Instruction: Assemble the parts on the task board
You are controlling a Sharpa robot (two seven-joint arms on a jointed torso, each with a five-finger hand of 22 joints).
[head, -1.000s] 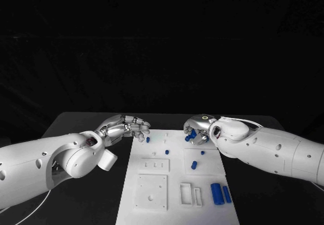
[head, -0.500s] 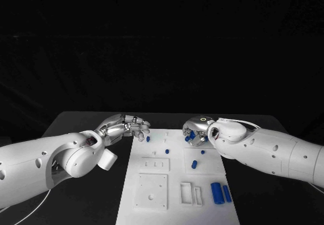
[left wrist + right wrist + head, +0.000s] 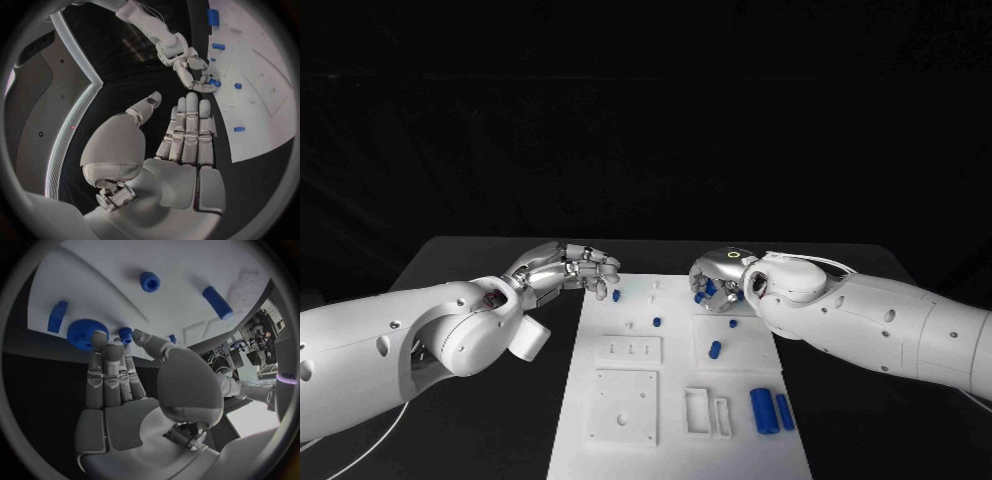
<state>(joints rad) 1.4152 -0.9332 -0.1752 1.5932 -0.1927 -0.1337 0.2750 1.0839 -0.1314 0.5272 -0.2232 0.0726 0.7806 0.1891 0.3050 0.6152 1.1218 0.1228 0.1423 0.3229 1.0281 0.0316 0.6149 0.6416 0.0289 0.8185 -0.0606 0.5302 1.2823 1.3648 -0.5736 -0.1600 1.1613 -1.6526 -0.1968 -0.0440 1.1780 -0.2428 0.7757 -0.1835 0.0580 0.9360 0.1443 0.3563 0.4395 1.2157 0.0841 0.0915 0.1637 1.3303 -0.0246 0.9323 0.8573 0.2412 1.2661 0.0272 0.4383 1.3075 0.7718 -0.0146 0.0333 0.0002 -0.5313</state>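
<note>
While hovering left of centre in the head view with nothing held, left hand (image 3: 571, 270) keeping its fingers loosely curled and apart just off the upper left corner of the white task board (image 3: 668, 445). Lying across the board, from a small blue peg (image 3: 616, 297) near that corner to larger blue cylinders (image 3: 764, 411) at lower right. Right of centre, right hand (image 3: 718, 275) reaching down over the board's upper right, fingertips touching a blue gear (image 3: 87, 333); cannot tell whether actually pinching it.

A black table (image 3: 473, 262) stands before a dark, unlit black backdrop.
</note>
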